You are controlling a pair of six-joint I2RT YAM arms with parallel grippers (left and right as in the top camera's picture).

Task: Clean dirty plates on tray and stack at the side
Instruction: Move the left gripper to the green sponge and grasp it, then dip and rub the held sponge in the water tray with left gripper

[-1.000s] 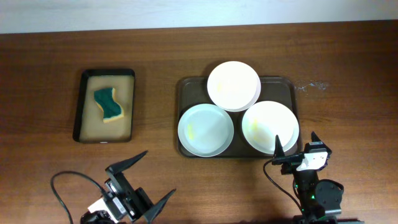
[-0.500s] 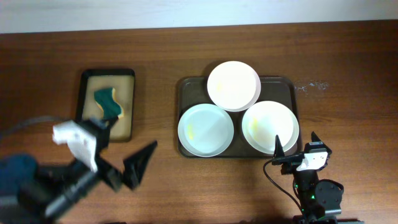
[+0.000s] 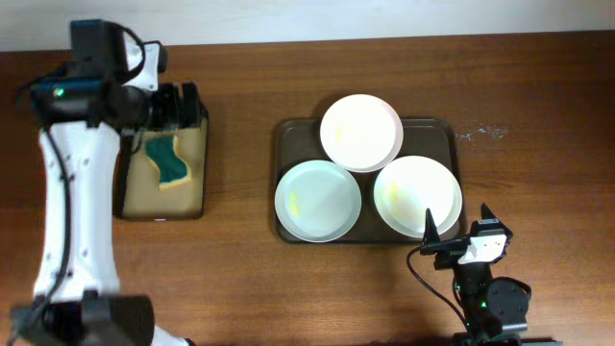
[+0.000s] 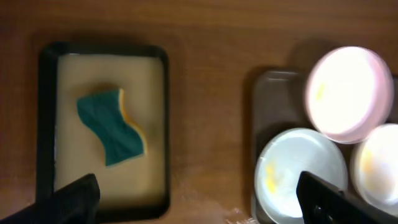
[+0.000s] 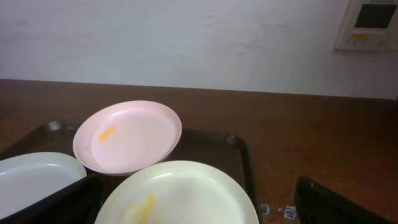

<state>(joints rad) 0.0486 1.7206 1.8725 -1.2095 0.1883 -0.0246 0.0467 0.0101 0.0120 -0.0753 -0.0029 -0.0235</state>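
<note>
Three white plates lie on the dark brown tray [image 3: 444, 135]: one at the back [image 3: 360, 133], one front left [image 3: 318, 200], one front right [image 3: 418, 197], each with a faint yellow smear. My left gripper [image 3: 173, 106] is open and empty, high over the far end of the small black tray. In the left wrist view its fingers [image 4: 199, 205] frame the sponge and the plates [image 4: 301, 174]. My right gripper [image 3: 456, 235] is open and empty at the tray's front right corner. In its wrist view [image 5: 199, 208] it is just before the front right plate [image 5: 180, 186].
A green and yellow sponge [image 3: 169, 160] lies in the small black tray with a tan liner [image 3: 205, 163] at the left; it also shows in the left wrist view [image 4: 112, 127]. Bare wooden table lies between the two trays and to the right of the brown tray.
My left arm has swung from the table's near left edge up to the far left, over the sponge tray. The right arm and the plates have not moved.
</note>
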